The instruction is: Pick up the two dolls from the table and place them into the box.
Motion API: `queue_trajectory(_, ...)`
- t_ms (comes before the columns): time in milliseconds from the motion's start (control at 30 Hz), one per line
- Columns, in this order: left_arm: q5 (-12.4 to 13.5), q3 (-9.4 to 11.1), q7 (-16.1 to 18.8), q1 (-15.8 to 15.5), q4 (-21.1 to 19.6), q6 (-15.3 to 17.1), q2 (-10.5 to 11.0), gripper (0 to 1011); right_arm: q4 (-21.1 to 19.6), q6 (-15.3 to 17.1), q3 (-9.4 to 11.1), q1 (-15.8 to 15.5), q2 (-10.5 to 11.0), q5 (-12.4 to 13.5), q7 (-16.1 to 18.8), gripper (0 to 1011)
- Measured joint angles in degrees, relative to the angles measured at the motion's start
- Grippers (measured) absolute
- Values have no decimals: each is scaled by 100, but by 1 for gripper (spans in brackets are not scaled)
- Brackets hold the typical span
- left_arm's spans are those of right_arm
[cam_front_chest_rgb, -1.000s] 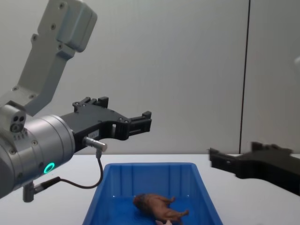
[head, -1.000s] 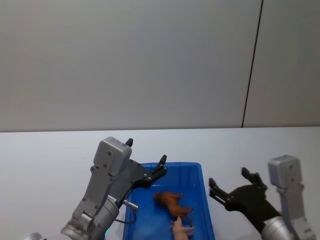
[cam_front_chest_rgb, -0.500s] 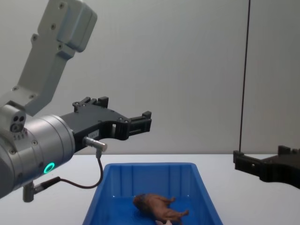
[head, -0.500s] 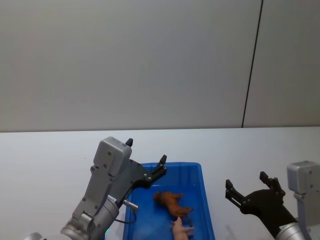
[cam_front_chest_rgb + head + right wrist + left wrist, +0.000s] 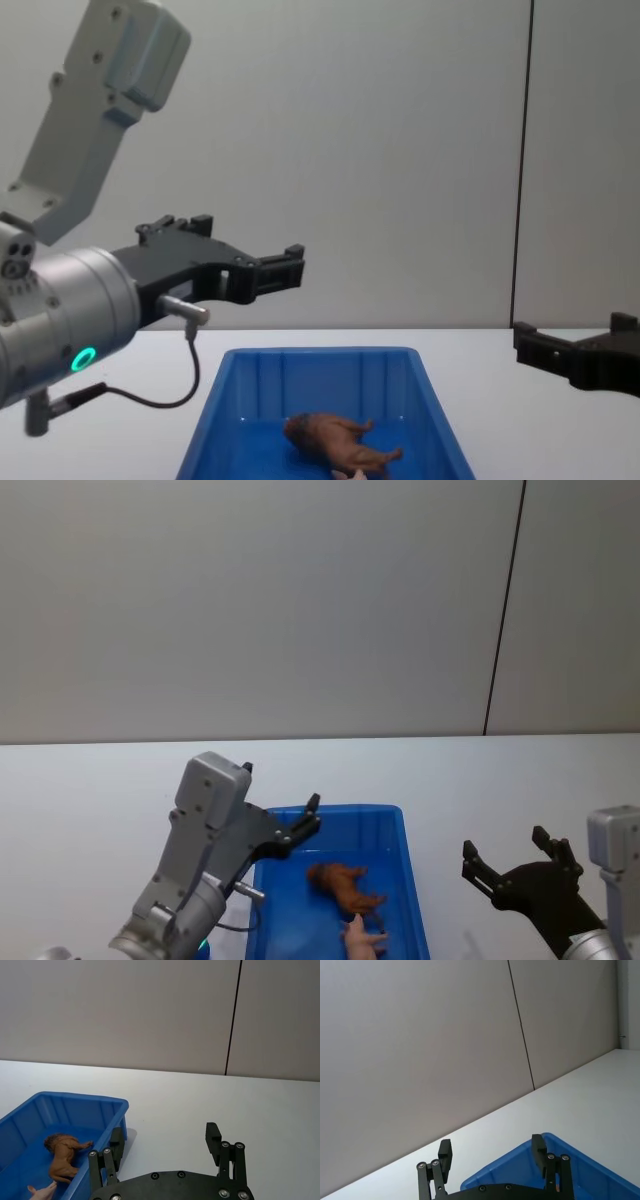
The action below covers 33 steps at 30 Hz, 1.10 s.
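Risk looks small to us in the head view: the brown doll [image 5: 340,883] and the pink doll [image 5: 362,940] lie close together inside the box [image 5: 360,809]. The left claw [image 5: 280,786], spread and empty, hangs above its left rim; dropping, it could jolt the box. In the right wrist view our right claw [image 5: 165,1134], spread, hovers over bare table [image 5: 200,1095]; nothing obstructs.
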Motion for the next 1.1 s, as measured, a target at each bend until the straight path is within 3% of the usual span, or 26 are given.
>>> queue_trajectory(500,-567,-277,327,349,-360,624,406,1002,-24,-4,11,-29,15,15,-40,1001)
queue_trajectory(1100,-1340,-525,707,898,-667,955,826,1002,-33,-3,14,-37,22,22,-55,1001)
